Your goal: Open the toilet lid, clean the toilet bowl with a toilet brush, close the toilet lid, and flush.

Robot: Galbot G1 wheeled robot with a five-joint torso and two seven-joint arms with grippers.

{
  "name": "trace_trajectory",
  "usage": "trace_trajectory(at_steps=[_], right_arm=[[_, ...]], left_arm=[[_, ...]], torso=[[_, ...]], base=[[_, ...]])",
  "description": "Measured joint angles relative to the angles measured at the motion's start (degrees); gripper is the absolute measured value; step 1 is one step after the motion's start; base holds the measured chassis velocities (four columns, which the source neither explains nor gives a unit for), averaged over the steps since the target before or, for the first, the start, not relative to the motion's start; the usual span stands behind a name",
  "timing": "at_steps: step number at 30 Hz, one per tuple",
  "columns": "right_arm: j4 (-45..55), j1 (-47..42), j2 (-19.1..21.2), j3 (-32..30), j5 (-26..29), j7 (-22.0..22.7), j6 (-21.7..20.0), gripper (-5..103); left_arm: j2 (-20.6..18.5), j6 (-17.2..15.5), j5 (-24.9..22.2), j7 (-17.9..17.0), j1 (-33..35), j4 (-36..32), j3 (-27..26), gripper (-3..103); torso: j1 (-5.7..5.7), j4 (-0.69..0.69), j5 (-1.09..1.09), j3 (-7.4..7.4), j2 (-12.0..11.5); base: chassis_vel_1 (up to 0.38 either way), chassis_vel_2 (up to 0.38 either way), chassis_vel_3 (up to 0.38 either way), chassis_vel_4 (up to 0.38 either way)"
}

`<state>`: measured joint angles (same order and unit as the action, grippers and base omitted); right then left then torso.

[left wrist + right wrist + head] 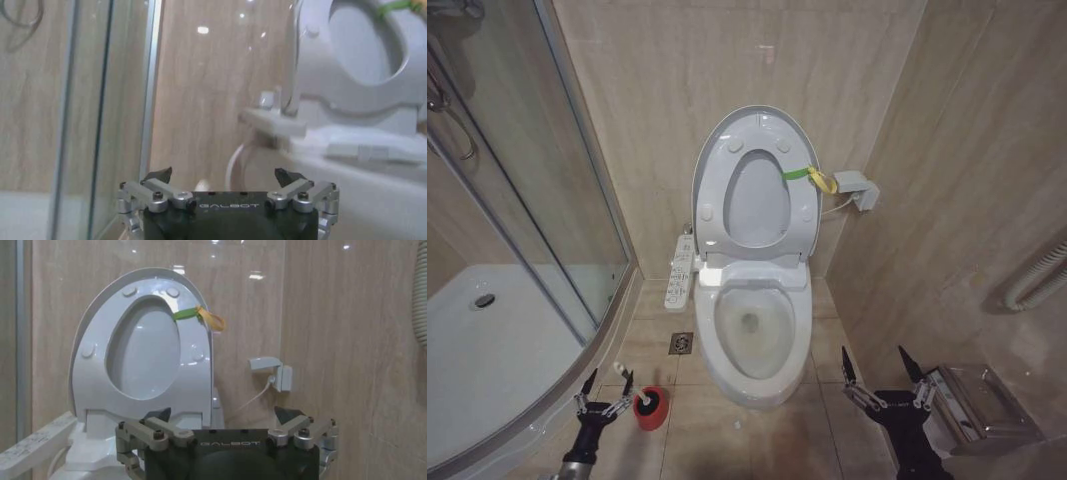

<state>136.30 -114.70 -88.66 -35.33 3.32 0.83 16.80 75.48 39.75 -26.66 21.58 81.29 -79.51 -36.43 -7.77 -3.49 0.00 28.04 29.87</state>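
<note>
Head view, left to right. Shower enclosure (517, 300) takes up the far left, so the arms have only the tiled floor around the toilet to work in.

Left gripper (607, 385) is low at the bottom left, fingers spread and holding nothing. It's right next to the toilet brush (632, 392), whose white handle leans up and left out of the small red holder (651, 410) standing on the floor. Handle end lies about between the fingertips; can't tell if anything touches. My read: the arm is moving there because the brush grab is the step in hand, and the holder keeps the handle tilted up where spread fingers can close on it.

Centre: toilet lid (757, 125) is already up against the wall, and the seat (752, 200) with the green-yellow tag (812, 178) is raised flat against it. That leaves the toilet bowl (752, 330) fully exposed from above, with a little water at the bottom. So the opening step looks done. Control panel (681, 270) sticks out on the bowl's left, near the left arm's likely path to the bowl.

Right gripper (882, 380) is low at the bottom right, fingers also released, empty, well apart from the bowl and pointed at the raised seat in its wrist view. Looks idle, kept out of the way.
</note>
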Motion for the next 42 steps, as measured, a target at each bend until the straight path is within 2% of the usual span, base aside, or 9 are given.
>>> trace_trajectory(at_steps=[1, 7, 19, 23, 26, 34, 35, 42], right_arm=[[0.00, 0.00, 0.00, 0.00, 0.00, -0.01, 0.00, 100], [0.00, 0.00, 0.00, 0.00, 0.00, 0.01, 0.00, 100], [0.00, 0.00, 0.00, 0.00, 0.00, 0.01, 0.00, 100], [0.00, 0.00, 0.00, 0.00, 0.00, 0.00, 0.00, 100], [0.00, 0.00, 0.00, 0.00, 0.00, 0.00, 0.00, 100], [0.00, 0.00, 0.00, 0.00, 0.00, 0.01, 0.00, 100], [0.00, 0.00, 0.00, 0.00, 0.00, 0.00, 0.00, 100], [0.00, 0.00, 0.00, 0.00, 0.00, 0.01, 0.00, 100]], left_arm=[[0.44, -0.64, 1.40, -1.36, 1.06, -2.87, 0.07, 99], [1.34, -0.86, 4.50, -3.86, 3.24, -8.04, 0.58, 100], [1.43, -2.24, 7.23, -4.13, 3.82, -12.51, 0.82, 99], [1.32, -2.71, 8.68, -5.05, 3.97, -13.47, 1.45, 98], [1.14, -3.09, 8.80, -5.94, 4.10, -14.17, 1.44, 95], [1.02, -3.34, 8.82, -6.40, 4.34, -14.98, 1.03, 95], [1.16, -3.27, 9.61, -7.39, 4.34, -15.02, 1.00, 98], [1.38, -3.19, 10.69, -7.71, 4.57, -15.25, 0.87, 96]], torso=[[0.00, -0.02, 0.03, -0.01, 0.01], [0.00, -0.02, 0.01, 0.00, 0.01], [-0.59, -0.03, 0.00, 0.70, 1.33], [-1.51, -0.02, 0.00, 2.16, 3.69], [-1.83, -0.03, 0.00, 2.60, 4.45], [-2.46, -0.02, 0.00, 3.45, 5.94], [-2.74, -0.02, 0.00, 3.83, 6.60], [-3.61, -0.02, 0.00, 4.94, 8.57]], base=[[0.000, 0.000, 0.000, 0.000], [0.000, 0.000, 0.000, 0.000], [0.000, 0.000, 0.000, 0.000], [0.000, 0.000, 0.000, 0.000], [0.000, 0.000, 0.000, 0.000], [0.000, 0.000, 0.000, 0.000], [0.000, 0.000, 0.000, 0.000], [0.000, 0.000, 0.000, 0.000]])
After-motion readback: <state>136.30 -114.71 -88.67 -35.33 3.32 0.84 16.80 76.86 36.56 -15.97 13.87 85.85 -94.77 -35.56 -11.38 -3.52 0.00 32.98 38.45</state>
